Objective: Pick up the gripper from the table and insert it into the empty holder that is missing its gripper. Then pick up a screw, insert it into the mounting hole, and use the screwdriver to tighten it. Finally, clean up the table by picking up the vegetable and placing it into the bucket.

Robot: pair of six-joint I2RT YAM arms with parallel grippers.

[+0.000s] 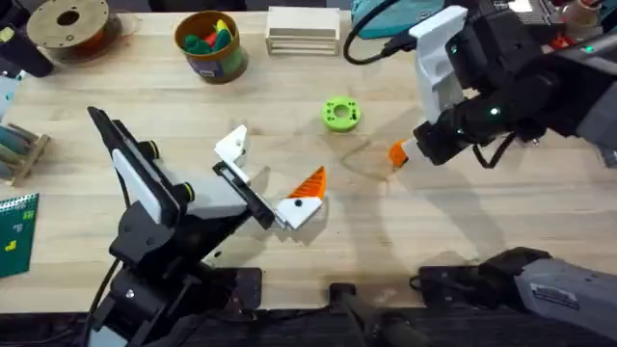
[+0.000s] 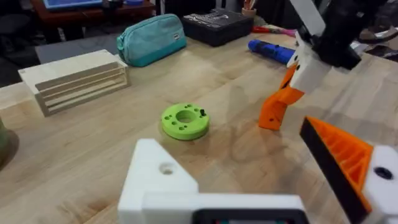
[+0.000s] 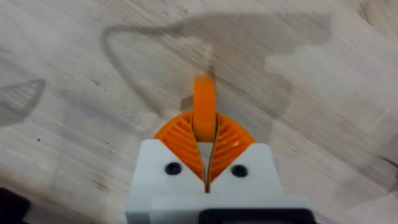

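My right gripper (image 1: 407,151) is shut on the small orange gripper wedge (image 1: 396,152), right of the table's middle. In the left wrist view the wedge (image 2: 275,107) hangs blunt end down, its lower end at or just above the wood. The right wrist view shows the orange pads (image 3: 231,138) pinching the wedge (image 3: 204,106). My left gripper (image 1: 272,169) stands open. One finger is the bare white holder (image 1: 234,145) (image 2: 158,180); the other carries an orange tip (image 1: 310,180). The blue screwdriver (image 2: 270,51) lies far back. The bucket (image 1: 212,43) stands at the back. The vegetable is out of view.
A flat green ring (image 1: 340,114) (image 2: 185,120) lies between the arms with a small dark piece on its rim. A wooden slatted block (image 1: 304,29), a teal pouch (image 2: 149,38) and a filament spool (image 1: 67,24) line the back edge.
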